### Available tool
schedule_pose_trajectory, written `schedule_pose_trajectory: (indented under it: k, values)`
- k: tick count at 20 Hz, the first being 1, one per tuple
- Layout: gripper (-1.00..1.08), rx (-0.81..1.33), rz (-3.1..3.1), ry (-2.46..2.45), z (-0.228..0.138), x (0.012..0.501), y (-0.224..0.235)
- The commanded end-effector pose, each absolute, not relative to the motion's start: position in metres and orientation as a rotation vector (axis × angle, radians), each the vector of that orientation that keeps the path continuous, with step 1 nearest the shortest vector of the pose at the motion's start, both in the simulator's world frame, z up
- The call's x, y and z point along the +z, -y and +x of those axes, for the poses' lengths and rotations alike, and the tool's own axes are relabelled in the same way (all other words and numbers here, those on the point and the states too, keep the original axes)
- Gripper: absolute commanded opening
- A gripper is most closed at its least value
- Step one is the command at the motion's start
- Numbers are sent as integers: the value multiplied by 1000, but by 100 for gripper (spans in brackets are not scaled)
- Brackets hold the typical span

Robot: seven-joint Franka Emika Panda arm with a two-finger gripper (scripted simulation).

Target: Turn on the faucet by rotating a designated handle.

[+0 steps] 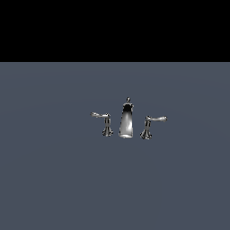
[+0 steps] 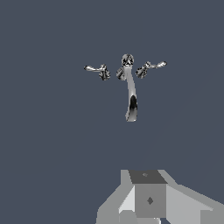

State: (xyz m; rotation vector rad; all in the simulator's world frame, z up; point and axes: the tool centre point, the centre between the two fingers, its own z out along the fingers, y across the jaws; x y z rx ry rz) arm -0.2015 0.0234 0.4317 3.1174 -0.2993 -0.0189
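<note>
The approach step is judged not yet begun: the handle [image 1: 150, 125], at the exterior view's right of the faucet [image 1: 126, 120], is untouched. The hand [image 2: 148, 199] is seen only partly, well apart; its state cannot be told. A reach to the lever is called for next.

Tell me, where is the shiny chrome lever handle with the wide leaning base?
In the exterior view, the chrome lever handle stands on the grey floor at the view's right of the tall tapered chrome spout, apart from it.

surface: flat slate-grey floor [image 1: 54, 179] | backdrop: black band [image 1: 115, 27] above it
</note>
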Motion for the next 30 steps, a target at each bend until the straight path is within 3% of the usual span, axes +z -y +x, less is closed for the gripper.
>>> schedule_pose_trajectory:
  k: [1,16,30]
  values:
    - [-100,-19,3107,400,-188,416,-24]
    - [-100,-15,2956,1054,-97,316,-2]
    - [-100,-9,2674,1644,-25,220,56]
